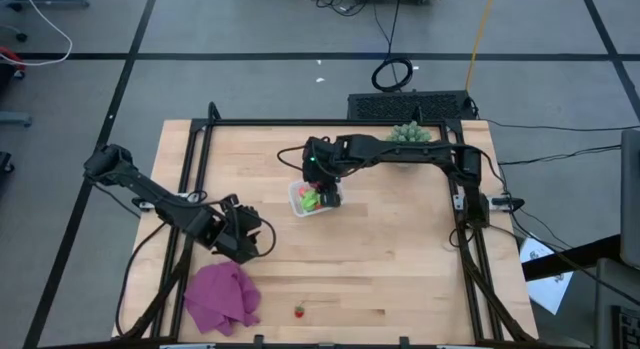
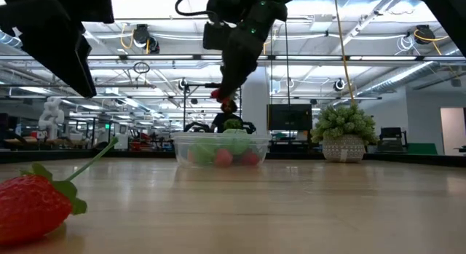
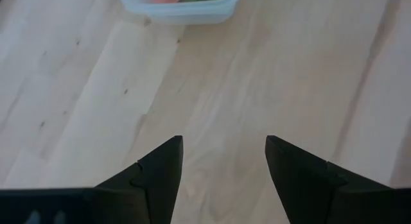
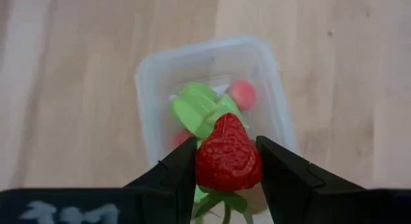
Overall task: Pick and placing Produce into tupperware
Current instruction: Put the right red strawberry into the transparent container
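Note:
My right gripper [image 4: 226, 150] hangs over the clear tupperware [image 4: 212, 95], shut on a red toy strawberry [image 4: 228, 153]. The tupperware [image 1: 315, 199] rests flat on the table's middle and holds bright green pieces [image 4: 199, 108] and small pink and red pieces [image 4: 243, 94]. A second strawberry [image 1: 298, 310] lies on its side near the table's near edge, large in the low view [image 2: 33, 203]. No brown oval shows. My left gripper [image 1: 255, 234] is open above bare wood left of the tupperware, with its fingers [image 3: 160, 166] apart. My right gripper pinches the strawberry's red body [image 4: 225, 166] between its two fingers, one on each flank. It comes from above, pointing down. The berry is lifted clear above the tupperware [image 2: 222, 148], with its pointed tip away from the wrist and its green leaves [image 4: 221, 201] toward it.
A purple cloth [image 1: 222, 297] lies crumpled at the table's near left corner. A spiky pale-green plant in a pot [image 1: 410, 134] stands at the far edge, behind my right arm. Bare wood [image 1: 400, 259] spreads right of the tupperware and toward the near edge.

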